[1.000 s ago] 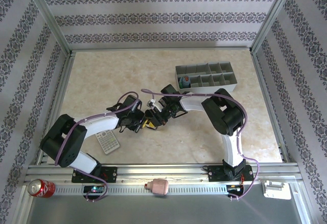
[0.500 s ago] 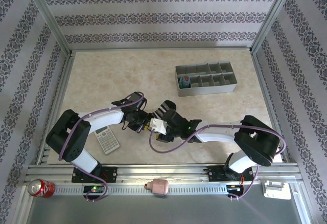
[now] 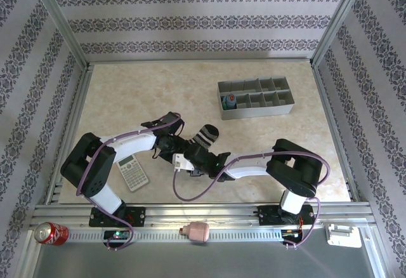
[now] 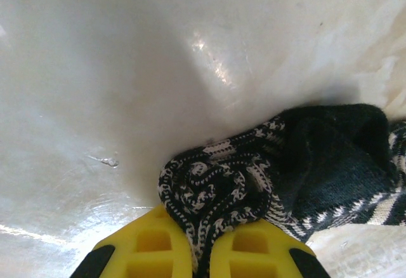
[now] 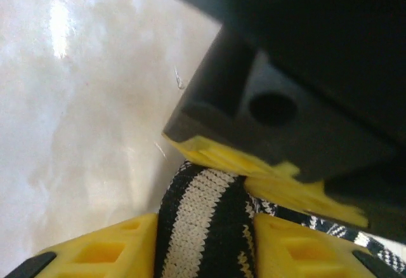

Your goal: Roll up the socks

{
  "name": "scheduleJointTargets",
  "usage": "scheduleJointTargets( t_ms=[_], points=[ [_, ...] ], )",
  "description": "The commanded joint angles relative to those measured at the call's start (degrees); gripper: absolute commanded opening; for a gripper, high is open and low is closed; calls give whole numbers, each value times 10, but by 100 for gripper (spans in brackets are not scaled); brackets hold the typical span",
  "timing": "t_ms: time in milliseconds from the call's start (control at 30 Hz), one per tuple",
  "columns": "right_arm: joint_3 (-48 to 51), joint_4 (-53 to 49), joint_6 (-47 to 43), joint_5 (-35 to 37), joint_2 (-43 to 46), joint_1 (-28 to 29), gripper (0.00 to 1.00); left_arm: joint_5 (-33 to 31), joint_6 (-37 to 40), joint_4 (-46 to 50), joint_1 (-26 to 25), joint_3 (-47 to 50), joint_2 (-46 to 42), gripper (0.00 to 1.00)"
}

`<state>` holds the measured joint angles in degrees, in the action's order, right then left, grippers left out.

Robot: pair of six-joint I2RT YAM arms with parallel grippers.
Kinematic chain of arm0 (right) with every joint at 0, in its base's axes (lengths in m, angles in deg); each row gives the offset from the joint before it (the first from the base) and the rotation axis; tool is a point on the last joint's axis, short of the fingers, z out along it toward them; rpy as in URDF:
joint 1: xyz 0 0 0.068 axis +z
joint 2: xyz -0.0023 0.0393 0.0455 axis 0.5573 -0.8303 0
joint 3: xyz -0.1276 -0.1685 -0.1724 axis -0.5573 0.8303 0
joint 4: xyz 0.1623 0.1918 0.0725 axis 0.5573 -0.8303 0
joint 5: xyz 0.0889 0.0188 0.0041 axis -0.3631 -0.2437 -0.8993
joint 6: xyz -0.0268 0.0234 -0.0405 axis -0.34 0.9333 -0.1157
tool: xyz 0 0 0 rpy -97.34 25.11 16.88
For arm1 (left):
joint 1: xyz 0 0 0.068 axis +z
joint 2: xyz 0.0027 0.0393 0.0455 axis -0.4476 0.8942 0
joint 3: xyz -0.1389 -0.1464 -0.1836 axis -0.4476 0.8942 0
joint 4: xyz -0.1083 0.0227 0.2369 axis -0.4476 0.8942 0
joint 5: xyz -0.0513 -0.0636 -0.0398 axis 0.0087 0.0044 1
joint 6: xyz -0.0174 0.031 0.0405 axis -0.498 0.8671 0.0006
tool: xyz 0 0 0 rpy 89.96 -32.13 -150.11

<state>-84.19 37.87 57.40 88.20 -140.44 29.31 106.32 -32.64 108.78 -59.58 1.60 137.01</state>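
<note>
Pale marble table (image 3: 127,94) between patterned walls: a calculator (image 3: 133,171) lies near its near-left corner. Just right of it, the left gripper (image 4: 202,240) is clenched on one bunched end of the striped sock (image 3: 204,135), mid-table toward the near edge; the right gripper (image 5: 206,240) grasps the same sock from the right. A tray (image 3: 257,98) stands toward the far-right corner
</note>
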Motion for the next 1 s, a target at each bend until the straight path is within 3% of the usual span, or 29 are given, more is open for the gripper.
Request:
scheduleJointTargets(
  t_ms=[0, 67, 133, 300, 467, 733, 967],
  points=[
    [-18, -27, 8, 41, -38, -7, 25, -19, 0, 94, -8, 24, 31, 0],
    [-14, -36, 23, 40, -44, -12, 11, -22, 0, 94, -8, 22, 22, 0],
    [-8, -47, 36, 20, -40, -19, 0, -25, -1, 94, -6, 22, 8, 7],
    [-4, -93, 72, -98, -32, -44, 0, -38, -17, 68, 12, 43, -55, 45],
    [-11, -127, 129, -227, -56, -88, 0, -62, -27, 60, 45, 69, -131, 72],
    [-46, -176, 156, -336, -94, -126, 0, -78, 10, 82, 82, 87, -190, 71],
    [-71, -208, 206, -429, -127, -172, 0, -24, 46, -56, 74, 120, -179, 59]
  ],
)
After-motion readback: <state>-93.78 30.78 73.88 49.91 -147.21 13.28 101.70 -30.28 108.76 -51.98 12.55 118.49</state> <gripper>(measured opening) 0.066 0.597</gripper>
